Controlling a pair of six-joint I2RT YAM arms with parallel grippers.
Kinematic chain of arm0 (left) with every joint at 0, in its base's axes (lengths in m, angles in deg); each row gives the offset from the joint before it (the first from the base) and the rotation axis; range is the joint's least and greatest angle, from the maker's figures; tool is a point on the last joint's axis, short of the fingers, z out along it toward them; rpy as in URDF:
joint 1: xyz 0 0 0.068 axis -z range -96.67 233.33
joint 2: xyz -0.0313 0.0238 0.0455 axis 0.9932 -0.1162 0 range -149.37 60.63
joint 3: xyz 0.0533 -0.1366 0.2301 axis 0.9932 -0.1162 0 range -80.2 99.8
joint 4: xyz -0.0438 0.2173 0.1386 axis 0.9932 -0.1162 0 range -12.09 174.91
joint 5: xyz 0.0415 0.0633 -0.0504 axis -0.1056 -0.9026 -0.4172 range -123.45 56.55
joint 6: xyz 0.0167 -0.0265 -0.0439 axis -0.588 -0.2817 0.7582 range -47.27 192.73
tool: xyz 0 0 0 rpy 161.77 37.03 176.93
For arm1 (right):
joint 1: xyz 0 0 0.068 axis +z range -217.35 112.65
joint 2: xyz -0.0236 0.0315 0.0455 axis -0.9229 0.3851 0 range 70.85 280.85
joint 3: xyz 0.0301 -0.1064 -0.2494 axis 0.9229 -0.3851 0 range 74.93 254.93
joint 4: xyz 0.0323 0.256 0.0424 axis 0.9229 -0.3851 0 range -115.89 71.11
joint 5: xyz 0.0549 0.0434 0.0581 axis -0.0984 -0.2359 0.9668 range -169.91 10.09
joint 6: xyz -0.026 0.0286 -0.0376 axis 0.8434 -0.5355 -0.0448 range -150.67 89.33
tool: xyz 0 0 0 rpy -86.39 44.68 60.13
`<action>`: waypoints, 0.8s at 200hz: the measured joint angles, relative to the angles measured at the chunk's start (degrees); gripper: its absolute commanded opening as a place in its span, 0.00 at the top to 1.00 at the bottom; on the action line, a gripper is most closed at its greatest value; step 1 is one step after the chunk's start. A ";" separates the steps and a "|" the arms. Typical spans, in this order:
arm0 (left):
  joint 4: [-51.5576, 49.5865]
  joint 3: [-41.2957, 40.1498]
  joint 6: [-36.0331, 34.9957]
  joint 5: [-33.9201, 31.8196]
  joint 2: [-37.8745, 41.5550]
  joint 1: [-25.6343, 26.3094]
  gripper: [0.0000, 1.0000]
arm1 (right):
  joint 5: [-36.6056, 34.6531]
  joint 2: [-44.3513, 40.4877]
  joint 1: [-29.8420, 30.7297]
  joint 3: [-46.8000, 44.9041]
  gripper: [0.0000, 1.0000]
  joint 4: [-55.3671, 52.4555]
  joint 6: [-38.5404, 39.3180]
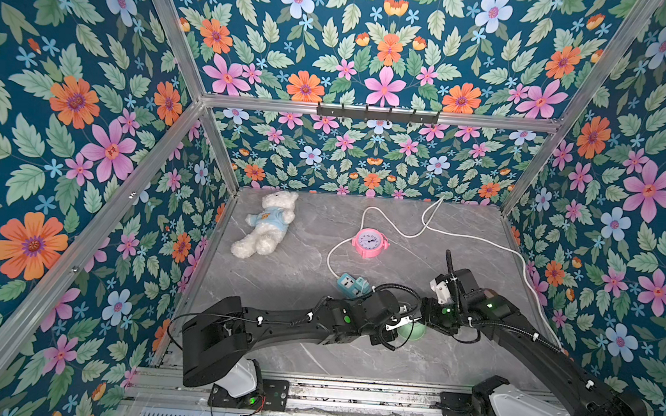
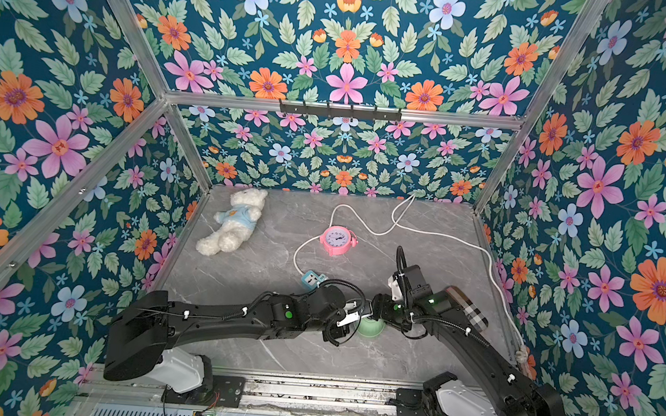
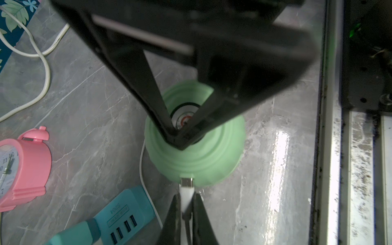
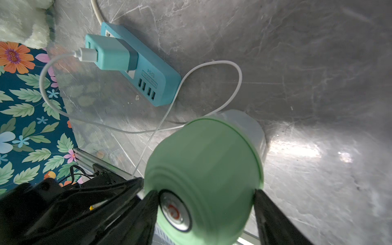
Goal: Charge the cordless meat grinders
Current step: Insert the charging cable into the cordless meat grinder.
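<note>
**Mint-green grinder** (image 3: 195, 161): near the front edge of the bench (image 1: 297, 279), upright, long axis vertical, silver button (image 4: 176, 212) facing up. A blurred pale base (image 4: 252, 127) lies beneath it.

**Right tool** (image 4: 203, 197): mine, straddling the dome, fingers pressed on opposite flanks.

**Left tool** (image 3: 186, 212): mine, clamped on the white plug (image 3: 186, 197). The plug's metal tip meets the dome's lower rim; I cannot tell if it is seated.

**White cable** (image 4: 212, 63): loops to the teal adapter (image 4: 112, 55), which sits in the power strip (image 4: 157, 80) just behind.

**Farther back:** pink clock (image 1: 370, 242), teddy bear (image 1: 267, 224).

In both top views my wrists cover most of the grinder.
</note>
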 measured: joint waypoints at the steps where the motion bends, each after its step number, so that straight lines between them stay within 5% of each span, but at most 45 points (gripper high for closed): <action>1: 0.00 0.00 0.00 -0.02 0.00 0.00 1.00 | 0.00 0.00 0.00 0.00 0.29 0.04 0.00; 160: -0.20 0.28 -0.46 1.46 -0.22 -0.13 1.00 | 0.44 0.81 0.00 -0.04 0.30 0.50 1.70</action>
